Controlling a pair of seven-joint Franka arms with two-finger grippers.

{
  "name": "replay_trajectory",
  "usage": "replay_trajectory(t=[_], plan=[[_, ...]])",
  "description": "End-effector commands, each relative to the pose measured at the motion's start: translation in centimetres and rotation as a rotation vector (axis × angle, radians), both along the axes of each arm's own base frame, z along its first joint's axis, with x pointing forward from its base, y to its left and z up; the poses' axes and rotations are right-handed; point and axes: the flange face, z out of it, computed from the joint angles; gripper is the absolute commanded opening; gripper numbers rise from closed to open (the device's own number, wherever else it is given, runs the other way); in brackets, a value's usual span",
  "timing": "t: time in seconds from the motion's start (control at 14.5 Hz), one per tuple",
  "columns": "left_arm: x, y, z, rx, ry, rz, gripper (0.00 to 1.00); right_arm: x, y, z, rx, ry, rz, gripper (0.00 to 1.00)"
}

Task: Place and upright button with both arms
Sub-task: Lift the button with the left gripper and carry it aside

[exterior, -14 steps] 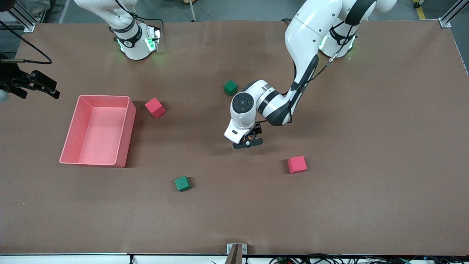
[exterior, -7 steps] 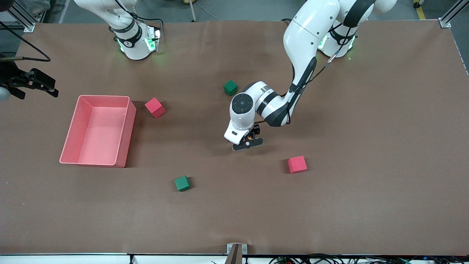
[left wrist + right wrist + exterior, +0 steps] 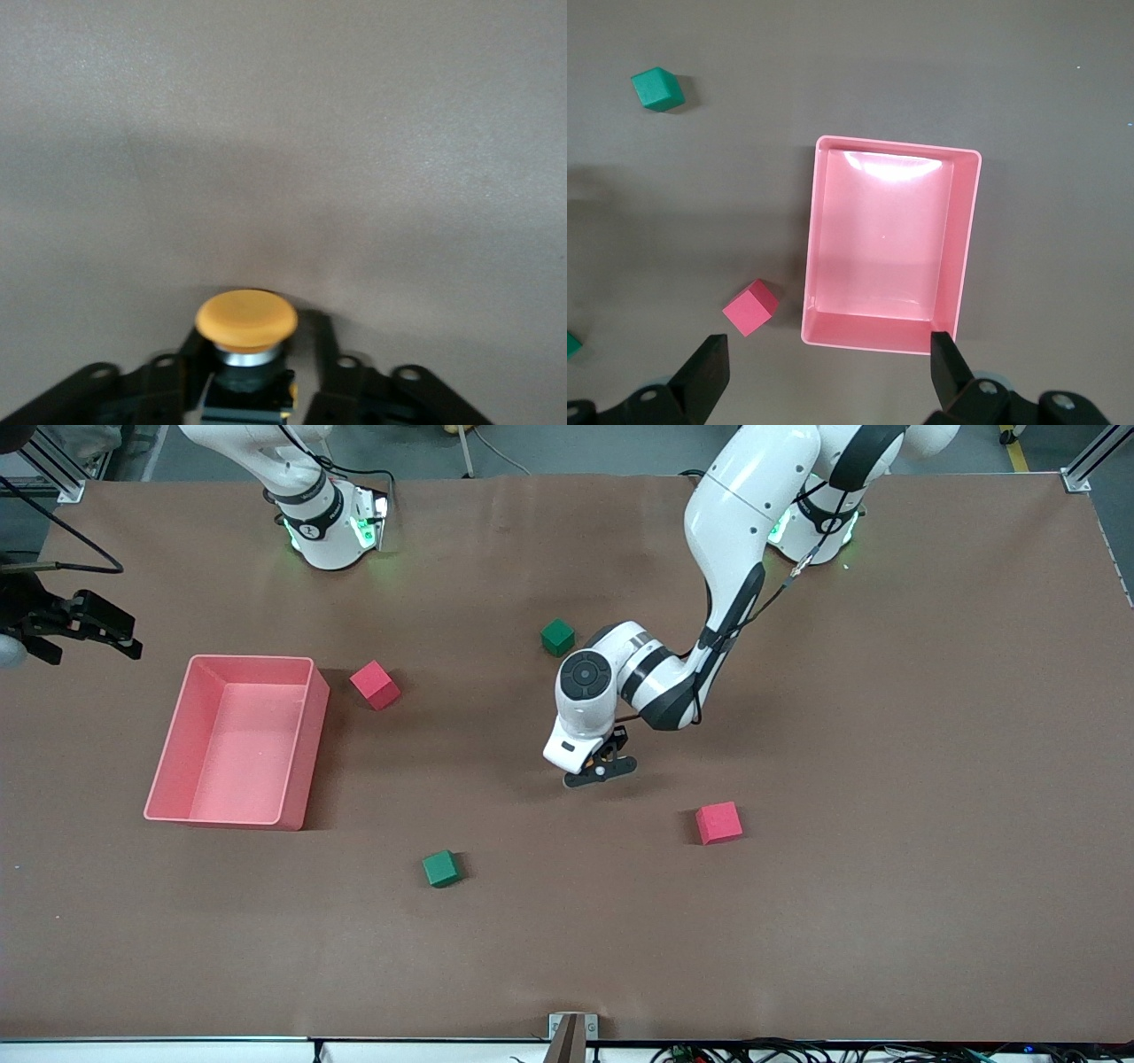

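Holding: our left gripper [image 3: 601, 767] is closing on the button [image 3: 245, 320], fingers [image 3: 330, 350] on either side of its black body, orange cap pointing out past the fingertips
Location: low over bare table [image 3: 797, 921] near the middle, between the green cube [image 3: 557, 637] by the arm and the red cube [image 3: 718, 822] nearer the front camera
Right gripper: our right gripper [image 3: 826, 359] waits high over the pink bin [image 3: 966, 239] with its fingers spread wide and nothing between them
Step in hand: we judge this to be the pick-up of the button
Doing it well: we close the fingers firmly on the body before lifting it straight up so the cap-heavy part does not tip
Uprighting: we judge the cap must end facing up, so the right gripper should come in to steady or turn it
Clearance: both cubes lie well apart from the pick-up spot; no detour needed
Risk: a fast close may roll the button on its round cap
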Motion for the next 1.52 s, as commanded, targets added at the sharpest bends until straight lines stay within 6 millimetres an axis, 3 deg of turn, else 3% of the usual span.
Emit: replay_trajectory(t=[0.0,0.07,0.14,0.41,0.69,0.9,1.04,1.31,1.45], plan=[[0.0,-0.1,0.5,0.013,-0.019,0.005,0.16,-1.0,-0.1,0.0,0.004,-0.003,0.013,1.0],[0.3,0.1,0.5,0.013,-0.021,0.01,0.03,-1.0,-0.1,0.0,0.003,-0.006,0.013,1.0],[0.5,0.3,0.7,0.015,-0.021,0.016,0.0,-1.0,-0.1,0.0,0.004,-0.003,0.013,1.0],[2.0,2.4,4.0,0.065,-0.016,0.133,0.0,-1.0,0.0,-0.1,0.003,-0.002,0.015,1.0],[3.1,5.0,9.2,0.117,0.009,0.248,0.0,-0.9,0.5,-0.2,0.003,0.001,0.022,1.0],[4.9,8.7,12.4,0.119,0.006,0.365,0.0,-0.9,0.9,-0.2,0.003,0.005,0.028,1.0],[6.3,12.8,14.1,0.138,0.023,0.455,0.0,-0.9,1.0,-0.3,0.003,0.005,0.028,1.0],[8.1,20.4,15.2,0.259,0.067,0.576,0.0,-0.8,1.9,-0.3,0.002,0.005,0.039,1.0],[8.9,23.1,14.9,0.313,0.059,0.677,0.0,-0.8,2.1,-0.3,0.004,0.005,0.041,1.0]])
